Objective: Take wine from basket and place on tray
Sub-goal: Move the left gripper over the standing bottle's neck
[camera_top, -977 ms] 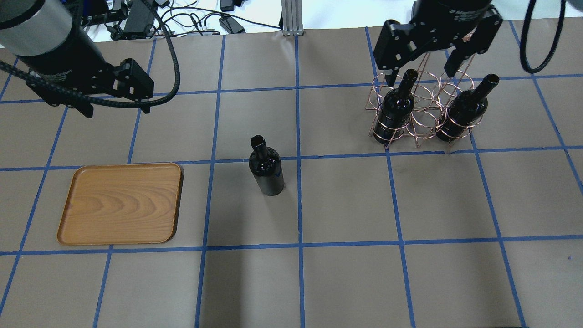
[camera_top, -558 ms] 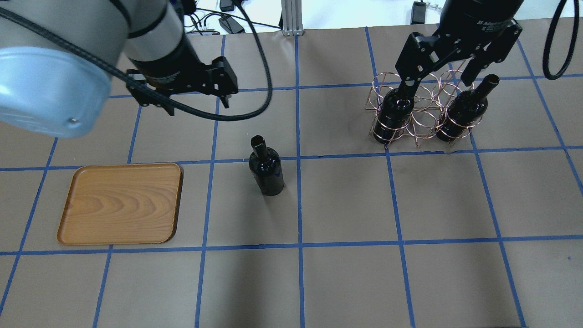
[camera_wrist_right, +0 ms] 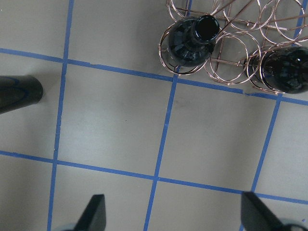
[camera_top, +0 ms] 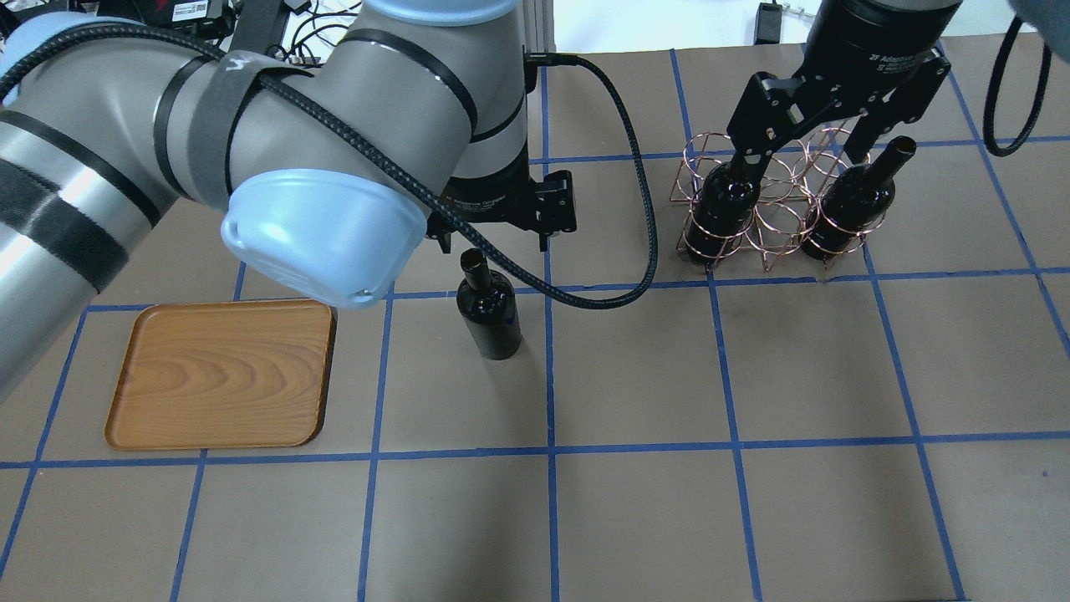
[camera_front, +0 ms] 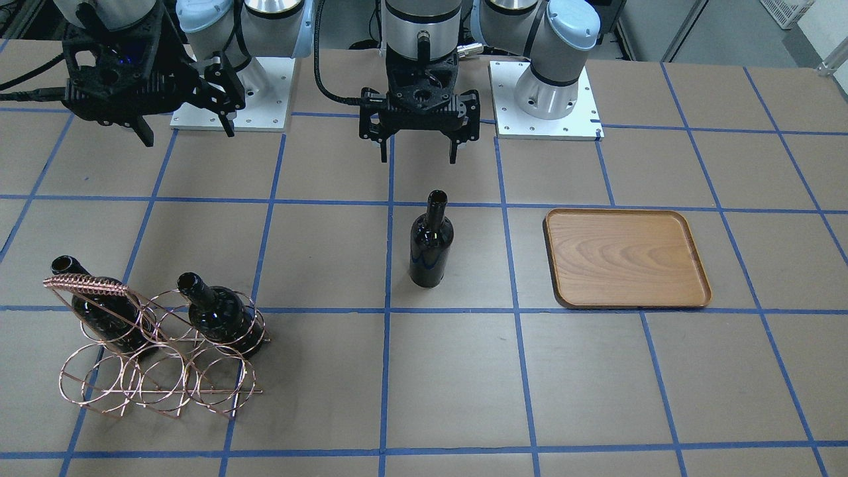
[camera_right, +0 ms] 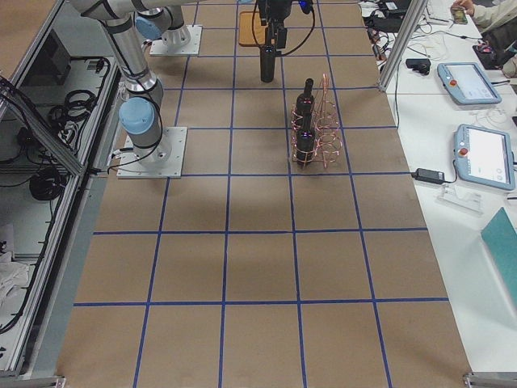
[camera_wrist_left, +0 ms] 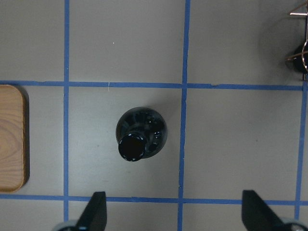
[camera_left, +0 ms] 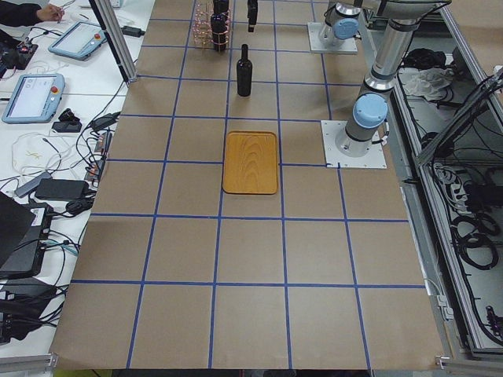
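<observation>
One wine bottle point(camera_top: 489, 309) stands upright on the table's middle, outside the basket; it also shows in the front view point(camera_front: 430, 242) and the left wrist view point(camera_wrist_left: 140, 134). My left gripper point(camera_top: 493, 241) hangs open and empty above it, slightly toward my side point(camera_front: 419, 156). The copper wire basket point(camera_top: 773, 221) at the far right holds two more wine bottles point(camera_top: 723, 205) point(camera_top: 848, 205). My right gripper point(camera_top: 798, 155) is open and empty above the basket point(camera_front: 187, 132). The wooden tray point(camera_top: 221, 372) lies empty to the left.
Blue tape lines grid the brown table. The arms' white base plates point(camera_front: 546, 99) point(camera_front: 232, 93) sit at my edge. The basket's coil-wrapped handle point(camera_front: 86, 286) rises above its rings. Tablets and cables lie on a side bench point(camera_left: 47, 78).
My left arm has swung from the table's far left to above the standing bottle. My right gripper has shifted a little over the basket and stays open.
</observation>
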